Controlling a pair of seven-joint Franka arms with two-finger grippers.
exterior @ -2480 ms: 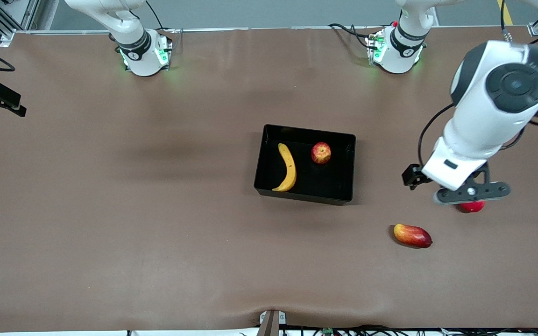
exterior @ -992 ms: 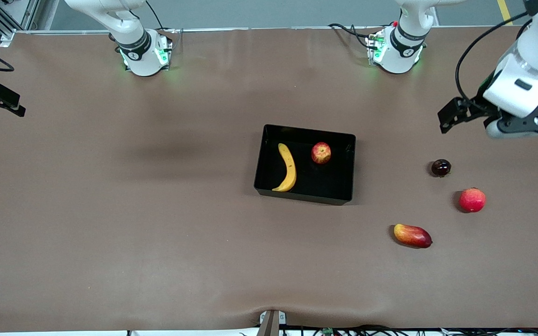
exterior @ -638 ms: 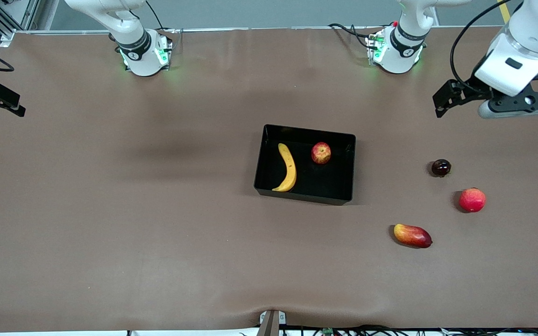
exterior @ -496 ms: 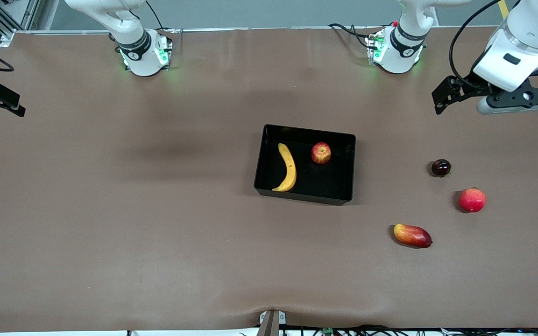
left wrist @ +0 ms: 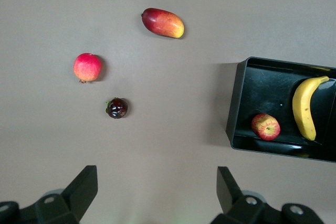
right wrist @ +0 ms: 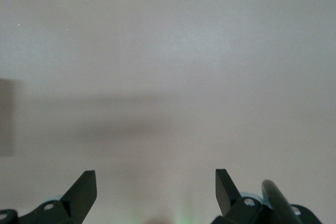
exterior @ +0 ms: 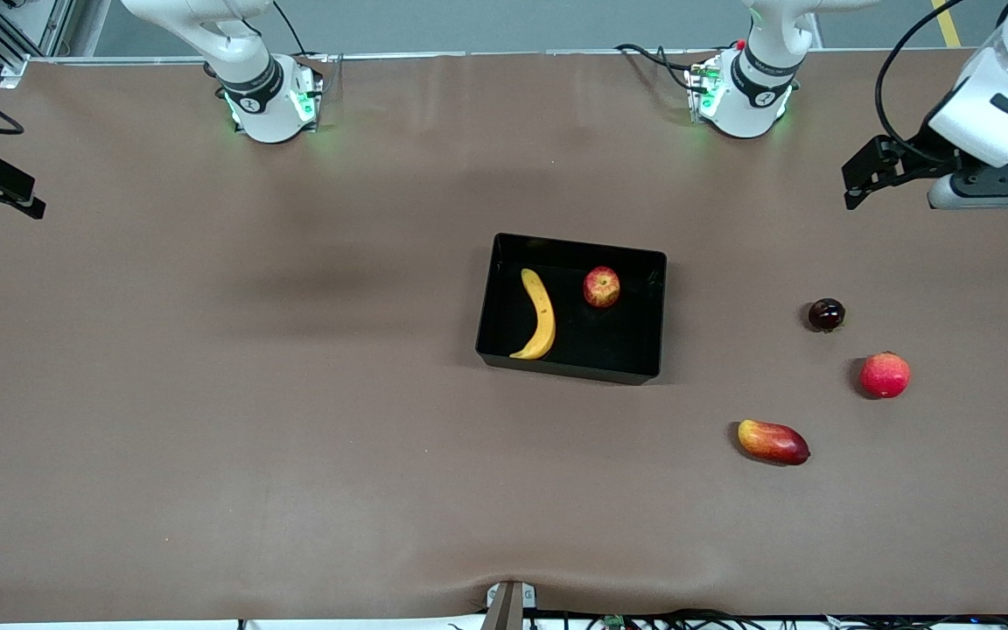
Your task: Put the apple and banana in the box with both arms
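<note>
I see the banana [exterior: 538,325] and apple [exterior: 601,286] lying apart in the box [exterior: 657,308], apple at the banana's 2 o'clock. Left end effector [left wrist: 156,192] spread over bare desk [exterior: 206,394]; right end effector [right wrist: 155,188] spread, empty, waiting

Front view: a high camera faces both arm bases and looks steeply down on the whole tabletop [exterior: 206,394]. Left wrist view: looks straight down from well above, sharing the box [left wrist: 239,103] [exterior: 657,315] and loose fruits with the front view. Right wrist view: looks down on bare tabletop only, between its own gripper [right wrist: 156,187] fingers.
</note>
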